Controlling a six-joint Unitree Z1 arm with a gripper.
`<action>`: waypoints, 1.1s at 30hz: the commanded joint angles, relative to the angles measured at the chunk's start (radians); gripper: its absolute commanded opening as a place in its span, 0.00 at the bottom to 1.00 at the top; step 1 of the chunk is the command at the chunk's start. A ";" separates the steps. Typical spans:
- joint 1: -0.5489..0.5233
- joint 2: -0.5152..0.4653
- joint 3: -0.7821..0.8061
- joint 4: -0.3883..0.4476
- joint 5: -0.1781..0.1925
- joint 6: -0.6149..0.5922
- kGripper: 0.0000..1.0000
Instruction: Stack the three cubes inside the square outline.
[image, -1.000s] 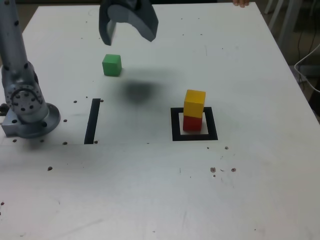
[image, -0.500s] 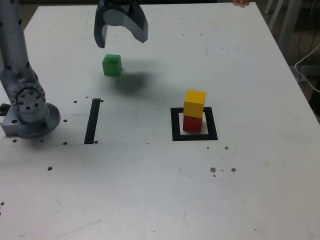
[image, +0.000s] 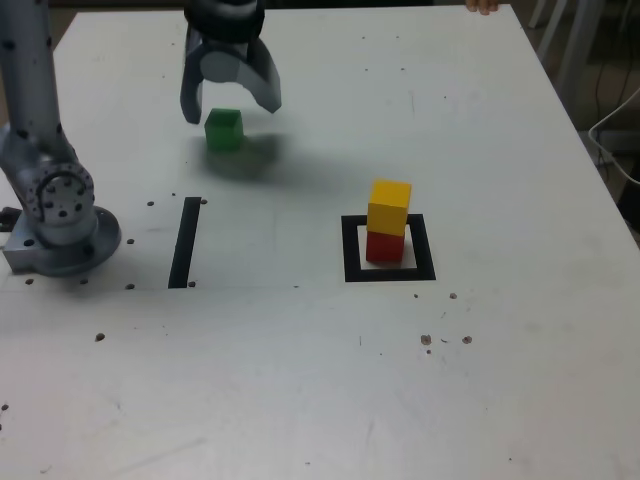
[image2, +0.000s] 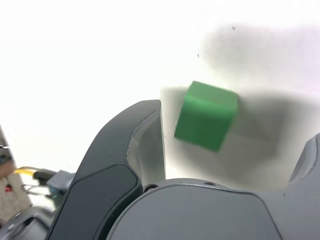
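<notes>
Lowered since before, open jaws straddle green cube (image: 224, 130), 2 stacked cubes (image: 388, 222) well apart.

Matt green cube (image: 223, 129), smooth dark plastic-looking pincer (image: 229, 103), matt white table (image: 300, 380) with dark specks

From where I stood, the hand (image: 229, 100) didn't hide the green cube's (image: 224, 130) top edge; the wrist view cut one finger (image2: 307, 165) off.

arm: reaching across, wrist pointing down | gripper (image: 229, 100): jaws spread wide, holding nothing
</notes>
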 joint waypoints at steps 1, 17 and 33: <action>0.016 0.003 0.019 -0.028 -0.006 0.003 1.00; 0.038 0.006 0.058 -0.097 -0.040 0.046 0.92; 0.038 0.043 0.059 -0.091 -0.076 0.054 0.62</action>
